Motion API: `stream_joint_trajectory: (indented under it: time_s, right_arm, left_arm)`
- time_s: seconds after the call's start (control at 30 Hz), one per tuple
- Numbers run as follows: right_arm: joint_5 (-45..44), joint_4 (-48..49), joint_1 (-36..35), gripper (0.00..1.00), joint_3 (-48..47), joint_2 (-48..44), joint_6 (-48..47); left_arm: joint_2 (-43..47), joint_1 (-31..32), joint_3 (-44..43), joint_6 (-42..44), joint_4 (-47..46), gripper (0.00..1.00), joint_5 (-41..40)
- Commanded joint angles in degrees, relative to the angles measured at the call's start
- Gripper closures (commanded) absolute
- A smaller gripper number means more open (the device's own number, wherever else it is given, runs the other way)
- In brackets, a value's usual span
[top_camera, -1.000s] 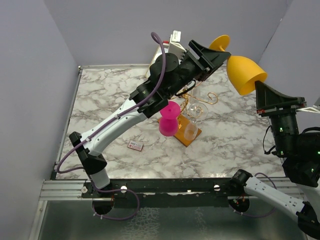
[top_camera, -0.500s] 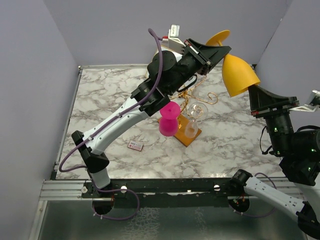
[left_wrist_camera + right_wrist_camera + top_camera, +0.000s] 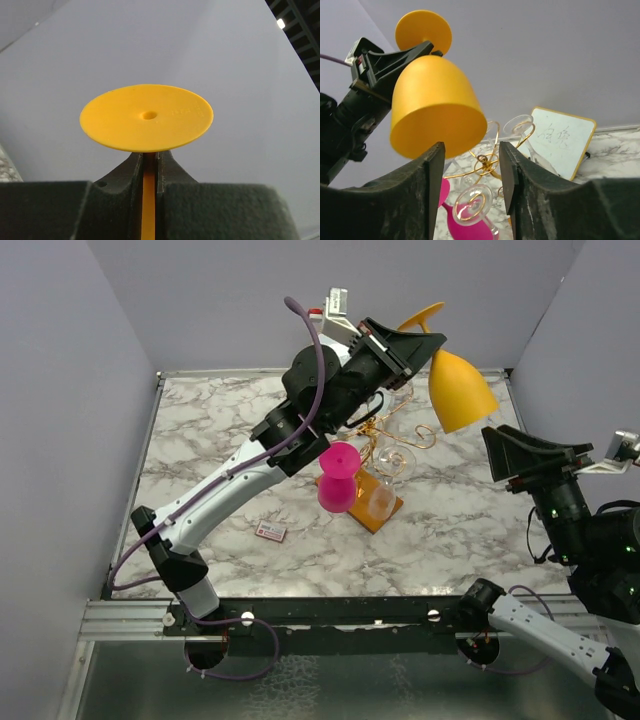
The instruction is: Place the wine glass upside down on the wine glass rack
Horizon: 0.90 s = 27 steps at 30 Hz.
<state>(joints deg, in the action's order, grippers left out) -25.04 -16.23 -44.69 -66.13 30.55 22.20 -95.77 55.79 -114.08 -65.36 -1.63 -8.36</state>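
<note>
The yellow wine glass [image 3: 460, 390] hangs high over the back of the table, bowl mouth pointing down and to the right, foot [image 3: 420, 315] up. My left gripper [image 3: 418, 338] is shut on its stem. In the left wrist view the stem [image 3: 148, 200] runs between the closed jaws, with the round foot [image 3: 146, 117] just past them. My right gripper [image 3: 497, 458] is open, just below and to the right of the bowl and apart from it; the bowl [image 3: 435, 105] sits above its left finger [image 3: 436, 172]. The wine glass rack [image 3: 385, 435] stands beneath, on its wooden base [image 3: 372, 512].
A pink glass [image 3: 338, 480] and clear glasses [image 3: 395, 462] hang upside down on the rack. A gold-framed whiteboard [image 3: 560, 140] leans at the back wall. A small box [image 3: 271, 531] lies on the marble table [image 3: 220, 440]. Grey walls close in on the left, back and right.
My right gripper has let go of the yellow bowl, opened and dropped away. My left gripper has shut on the stem and carried the glass left and slightly up, towards the rack.
</note>
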Motion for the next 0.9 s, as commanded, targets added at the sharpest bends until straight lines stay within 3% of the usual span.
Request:
stream_joint_trajectory:
  time_s: [0.0, 0.2, 0.47, 0.67, 0.87]
  right_arm:
    - [6.5, -8.9, -0.3, 0.50, 0.7, -3.3, -0.9]
    - [7.8, -15.0, -0.3, 0.50, -3.6, -2.8, 0.8]
    - [4.7, -25.3, -0.3, 0.52, -20.6, 8.3, 10.6]
    - [5.5, -27.8, -0.3, 0.52, -25.6, 13.4, 19.6]
    - [6.9, -28.9, -0.3, 0.52, -31.4, 17.4, 21.4]
  left_arm:
    - [4.1, -1.2, 1.1, 6.5, -3.5, 1.00, -3.9]
    - [6.9, -1.2, 5.2, 15.7, -10.3, 1.00, -4.4]
    - [8.0, -1.2, 7.4, 33.9, -17.0, 1.00, 5.2]
    - [8.4, -1.1, 9.1, 48.2, -21.6, 1.00, 16.8]
    - [9.1, -0.9, 11.6, 58.9, -24.1, 1.00, 26.0]
